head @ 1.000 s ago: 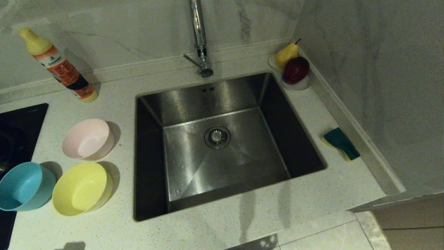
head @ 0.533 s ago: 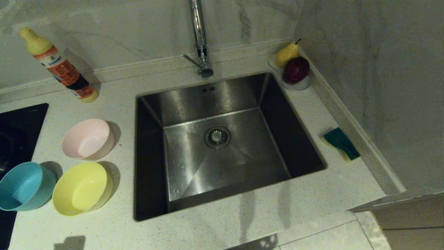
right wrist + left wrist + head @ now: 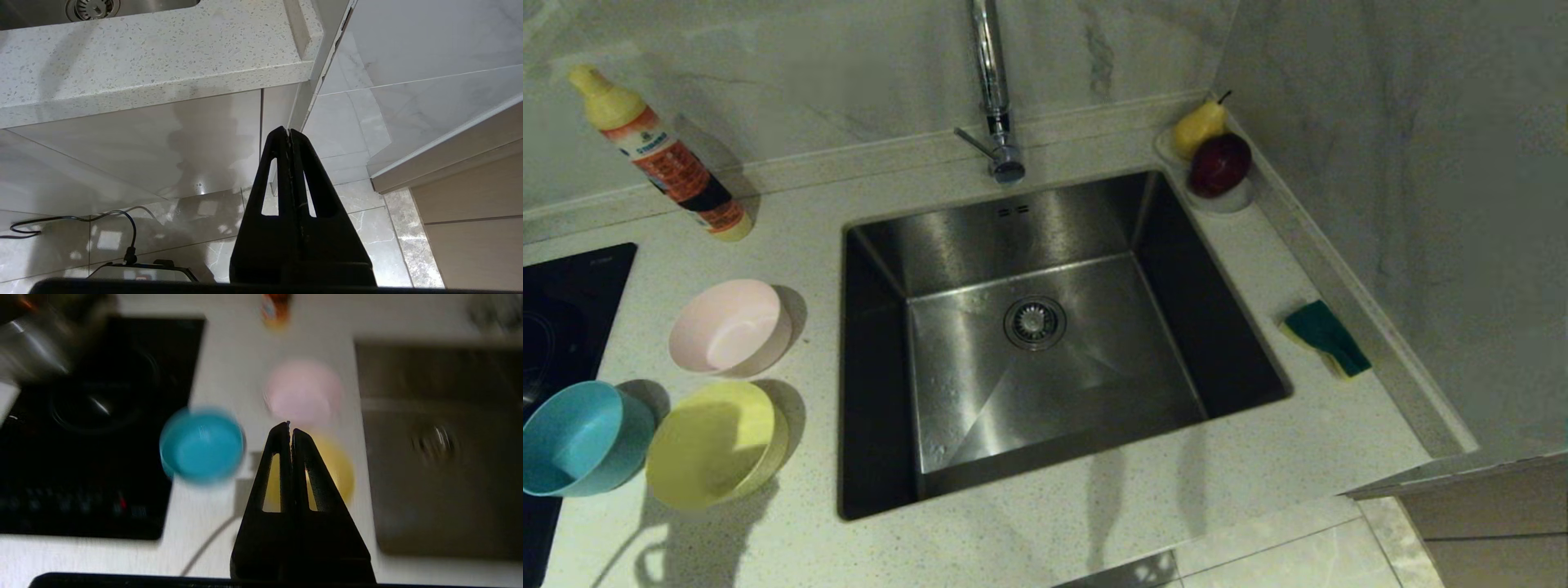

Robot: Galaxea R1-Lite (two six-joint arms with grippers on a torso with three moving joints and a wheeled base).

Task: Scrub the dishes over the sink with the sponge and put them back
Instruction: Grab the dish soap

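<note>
Three bowls stand left of the sink: a pale pink bowl, a yellow bowl and a light blue bowl. The green and yellow sponge lies on the counter right of the sink. My left gripper is shut and empty, high above the bowls, with the yellow bowl under its fingers, the pink bowl beyond and the blue bowl beside. Its shadow falls over the yellow bowl in the head view. My right gripper is shut and empty, parked just beyond the counter's front edge, above counter height.
A tall tap rises behind the sink. A detergent bottle leans at the back left. A black hob borders the bowls on the left. A white dish with a pear and a red fruit sits at the sink's far right corner.
A shadow of my left arm has spread from the front edge of the counter up over the yellow bowl. The bowls, sponge and right arm have not moved.
</note>
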